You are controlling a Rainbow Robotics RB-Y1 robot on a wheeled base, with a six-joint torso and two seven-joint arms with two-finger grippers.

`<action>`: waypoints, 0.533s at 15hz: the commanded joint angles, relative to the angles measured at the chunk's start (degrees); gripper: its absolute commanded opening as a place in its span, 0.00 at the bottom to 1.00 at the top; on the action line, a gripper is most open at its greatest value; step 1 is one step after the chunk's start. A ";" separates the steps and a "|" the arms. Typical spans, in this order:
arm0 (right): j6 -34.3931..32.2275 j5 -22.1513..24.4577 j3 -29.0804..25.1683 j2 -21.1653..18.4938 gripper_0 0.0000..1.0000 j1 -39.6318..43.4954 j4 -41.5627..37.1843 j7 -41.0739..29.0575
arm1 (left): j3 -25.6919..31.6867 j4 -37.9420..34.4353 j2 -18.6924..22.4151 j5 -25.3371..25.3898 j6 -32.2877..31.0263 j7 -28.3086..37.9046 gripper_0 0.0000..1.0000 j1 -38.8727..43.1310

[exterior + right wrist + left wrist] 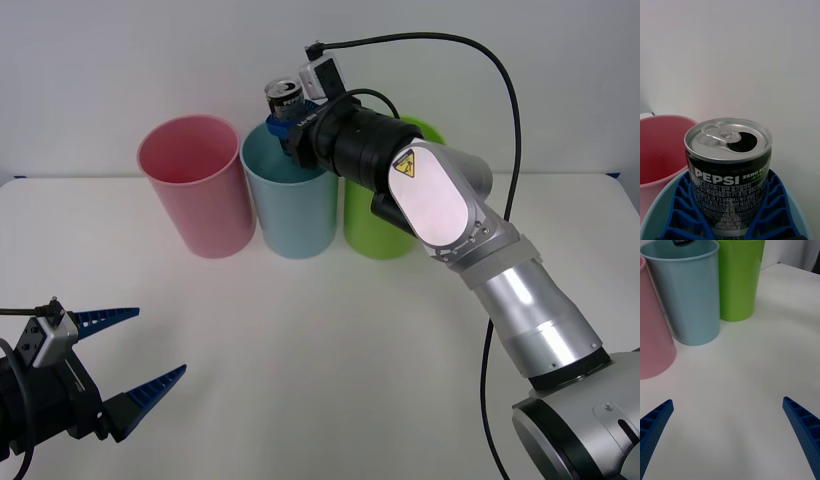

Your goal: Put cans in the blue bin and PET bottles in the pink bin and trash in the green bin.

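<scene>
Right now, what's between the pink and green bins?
The blue bin, between pink bin and green bin in the front view; the right gripper holds the can above it.

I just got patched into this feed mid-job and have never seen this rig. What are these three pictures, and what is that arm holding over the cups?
This is a two-armed robot at a white table. The front view looks down from above the arms; the other two come from cameras on each wrist. Three bins stand in a row: pink bin, blue bin, green bin. The right gripper is shut on a can, holding it upright over the blue bin's mouth; the right wrist view shows the blue fingers clamping it. The left gripper waits open, low near the table's front.
</scene>
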 commanded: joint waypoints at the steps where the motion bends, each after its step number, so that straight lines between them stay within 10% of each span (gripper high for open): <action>1: 0.02 0.12 0.33 -0.01 0.00 -0.01 0.50 -0.40 | 0.00 0.00 0.00 0.00 0.00 0.00 1.00 0.00; 3: 0.02 0.12 0.50 -0.01 0.12 -0.01 0.58 -0.66 | 0.00 0.00 0.00 0.00 0.00 0.00 1.00 0.00; 4: -0.07 0.12 0.59 -0.01 0.56 -0.01 0.58 -0.66 | 0.00 0.00 0.00 0.00 0.00 0.00 1.00 0.00; 5: -0.07 0.21 0.59 -0.01 0.77 -0.01 0.58 -0.66 | 0.00 0.00 0.00 0.00 0.00 0.00 1.00 0.00; 8: 0.02 0.21 0.59 -0.10 0.94 -0.01 0.67 -0.57 | 0.00 0.00 0.00 0.00 0.00 0.00 1.00 0.00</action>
